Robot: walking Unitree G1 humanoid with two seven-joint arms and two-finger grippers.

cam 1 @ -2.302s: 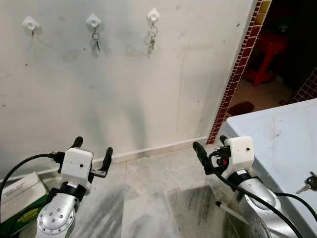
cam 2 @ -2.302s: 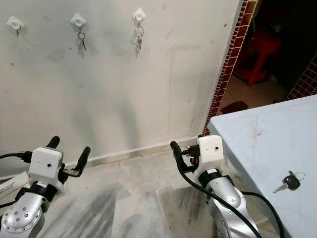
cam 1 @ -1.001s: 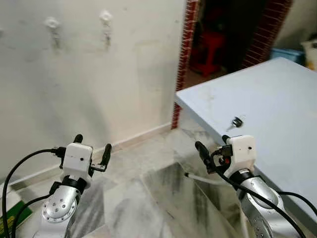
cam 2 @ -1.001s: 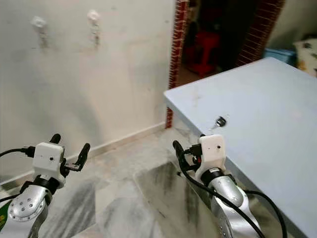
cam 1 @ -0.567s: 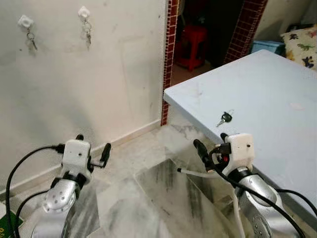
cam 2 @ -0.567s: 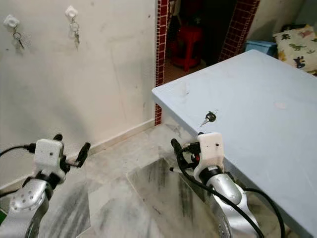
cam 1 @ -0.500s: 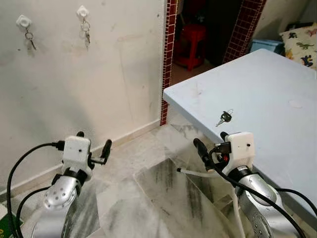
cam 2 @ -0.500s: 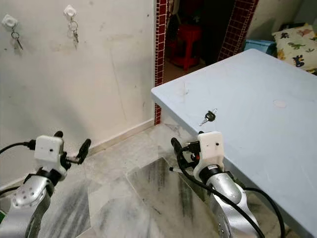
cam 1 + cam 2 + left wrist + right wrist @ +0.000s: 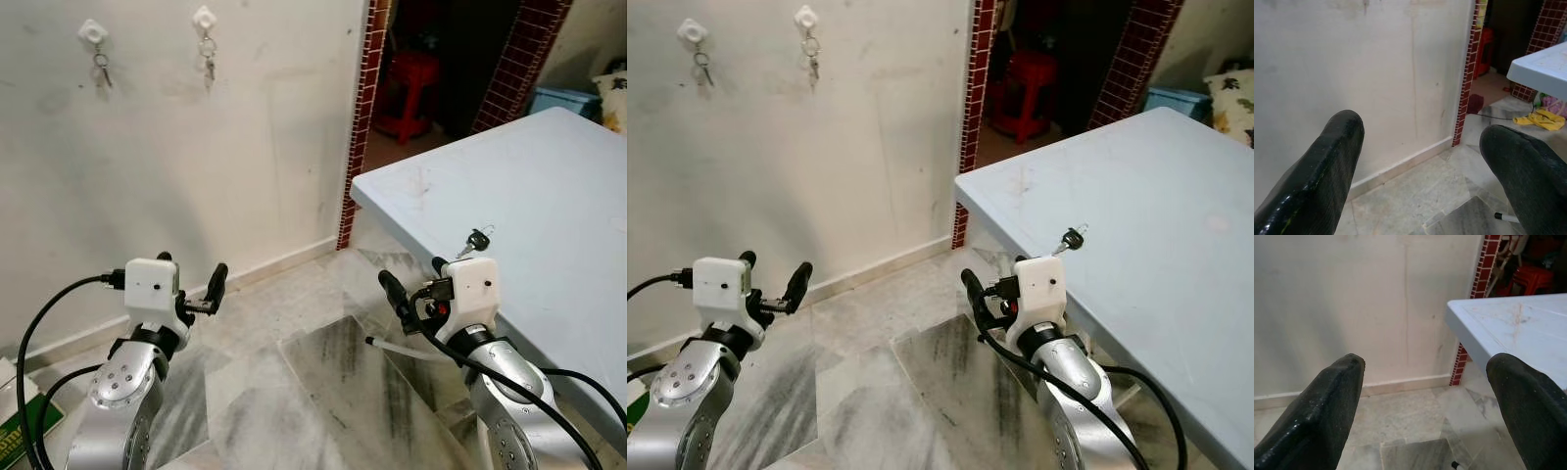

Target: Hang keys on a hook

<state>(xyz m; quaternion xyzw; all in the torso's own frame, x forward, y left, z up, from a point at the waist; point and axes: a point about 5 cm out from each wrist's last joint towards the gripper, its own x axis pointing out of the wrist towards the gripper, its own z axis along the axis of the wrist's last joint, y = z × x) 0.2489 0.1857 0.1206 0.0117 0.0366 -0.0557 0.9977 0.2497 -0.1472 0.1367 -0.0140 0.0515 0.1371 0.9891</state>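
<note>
The key [image 9: 478, 240] lay on the light blue table [image 9: 549, 196], near its front edge and just beyond the right gripper [image 9: 413, 284], which was held over the marble floor [image 9: 294, 382] beside the table; its black fingers stood apart and held nothing; the left gripper [image 9: 191, 279] was likewise spread and empty, raised toward the white wall [image 9: 245, 147].

The step in hand looked like the approach to the key; to do it well, the right gripper would probably need moving over the tabletop and bringing down over the key's dark head, the fingers set to either side of it, since a flat key gives little to pinch; a clumsy close could push it along the smooth surface or off the edge.

Two white hooks [image 9: 203, 18] sat high on the wall, well apart from the table; each already carried keys [image 9: 208, 61], so a free hook would have to be sought elsewhere.

A blue plastic bin stood behind the table; a red stool [image 9: 416, 83] stood in the doorway.
</note>
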